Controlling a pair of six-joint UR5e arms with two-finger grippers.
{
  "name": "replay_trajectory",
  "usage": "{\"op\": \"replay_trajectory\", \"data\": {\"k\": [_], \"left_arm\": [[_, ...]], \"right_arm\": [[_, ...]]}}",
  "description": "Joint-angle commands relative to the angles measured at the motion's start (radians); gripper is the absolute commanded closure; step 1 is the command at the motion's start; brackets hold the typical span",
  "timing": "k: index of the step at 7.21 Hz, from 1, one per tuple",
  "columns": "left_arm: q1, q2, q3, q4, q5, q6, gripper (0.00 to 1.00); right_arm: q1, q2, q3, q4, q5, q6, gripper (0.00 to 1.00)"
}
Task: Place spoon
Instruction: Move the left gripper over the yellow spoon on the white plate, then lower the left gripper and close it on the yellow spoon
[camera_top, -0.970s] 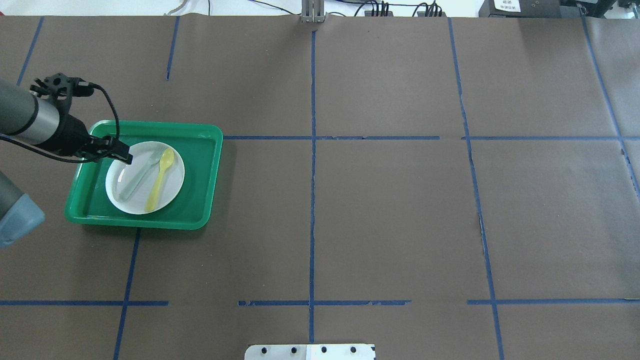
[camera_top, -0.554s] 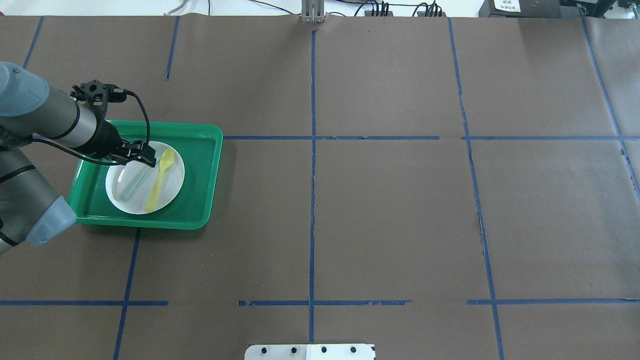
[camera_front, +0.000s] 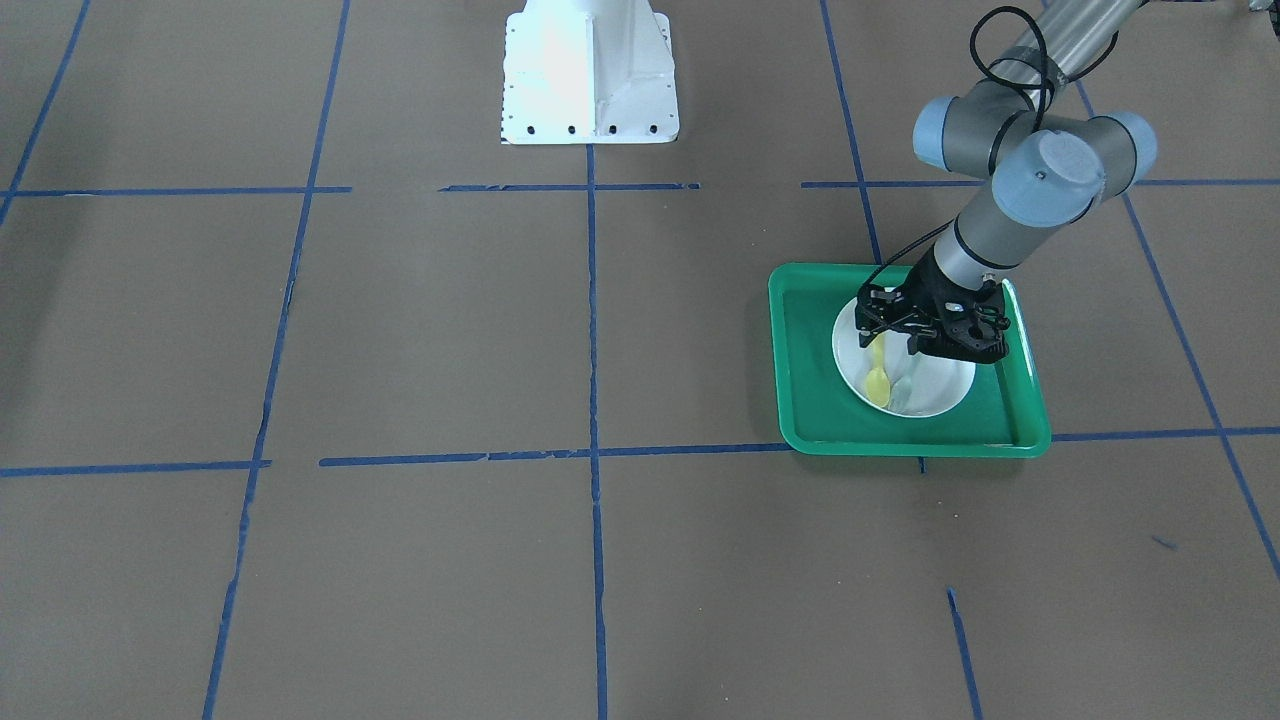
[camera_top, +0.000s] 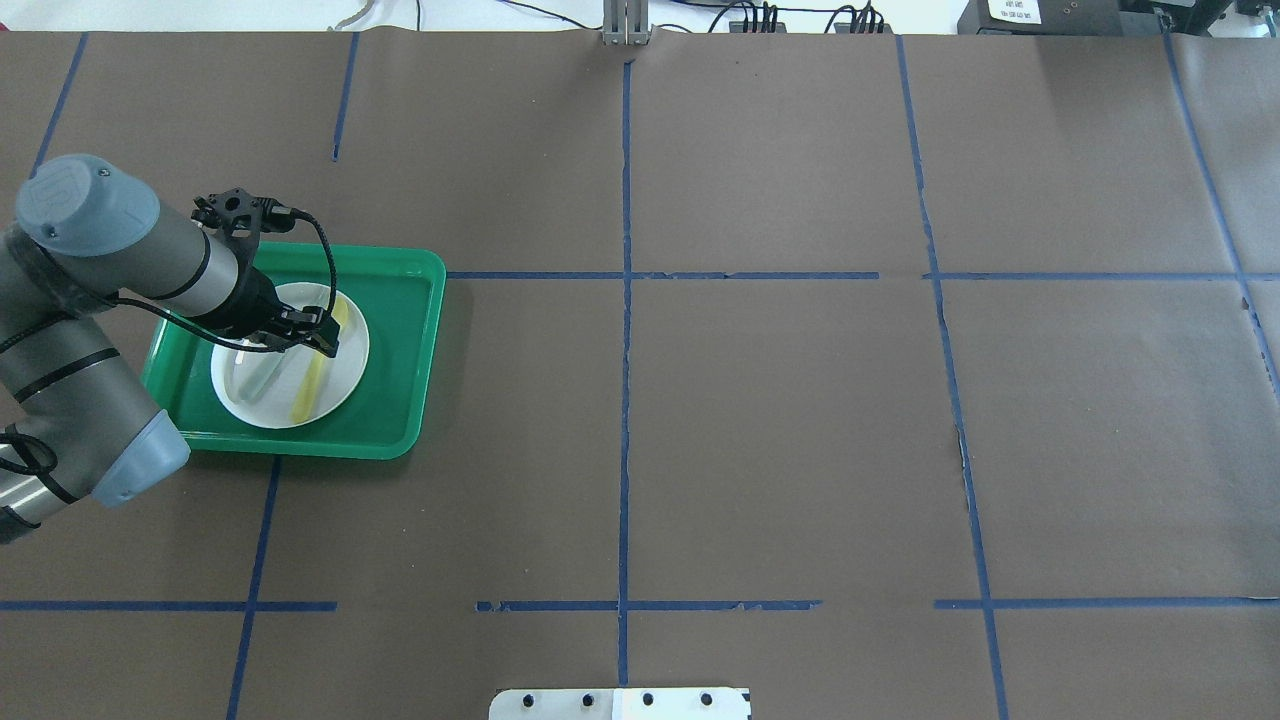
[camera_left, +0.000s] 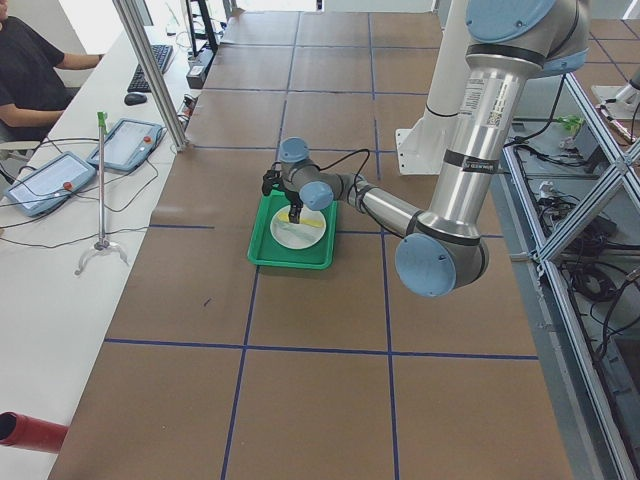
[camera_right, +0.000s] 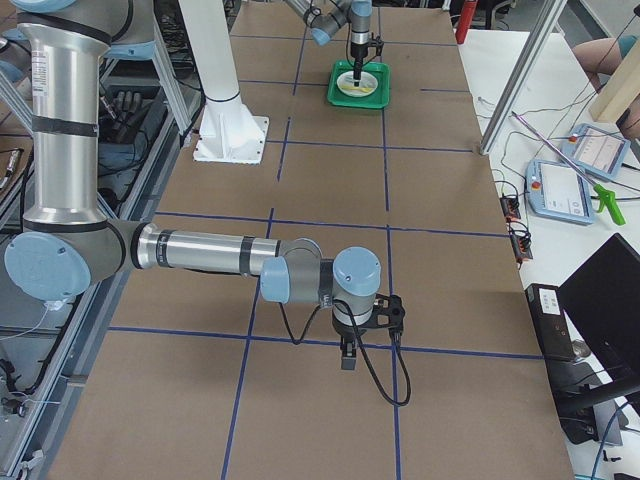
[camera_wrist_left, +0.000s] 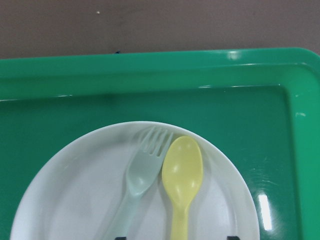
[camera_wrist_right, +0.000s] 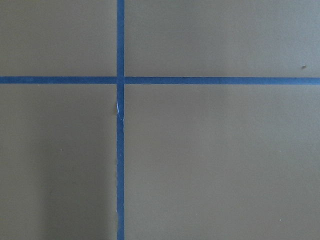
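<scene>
The yellow spoon (camera_wrist_left: 182, 175) lies on the white plate (camera_wrist_left: 75, 200), its bowl toward the far tray rim, right beside the pale translucent fork (camera_wrist_left: 142, 172). The plate sits in the green tray (camera_top: 400, 350). My left gripper (camera_top: 325, 342) hovers over the plate, pointing down, open and empty, with its fingers on either side of the spoon's handle (camera_top: 310, 385). In the front-facing view the left gripper (camera_front: 888, 345) stands above the spoon (camera_front: 878, 382). My right gripper (camera_right: 347, 358) shows only in the exterior right view, low over bare table; I cannot tell whether it is open or shut.
The table is covered in brown paper with a blue tape grid (camera_top: 625, 300). The robot's white base (camera_front: 588, 70) stands at the near edge. The right wrist view shows only paper and a tape cross (camera_wrist_right: 120, 80).
My left arm has moved right, from the plate's left rim to above the spoon, now partly covering the spoon's bowl from overhead. Spoon, fork and plate have not moved.
</scene>
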Motion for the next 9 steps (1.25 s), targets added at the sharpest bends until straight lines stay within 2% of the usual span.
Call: {"op": "replay_trajectory", "data": {"k": [1,9], "left_arm": [[0.004,-0.001,0.009,0.0,0.013,0.0,0.33],[0.033,-0.005,0.032,-0.002,0.013,-0.005,0.39]], "right_arm": [[0.0,0.0,0.0,0.001,0.0,0.0,0.0],[0.0,0.0,0.0,-0.001,0.0,0.0,0.0]]}}
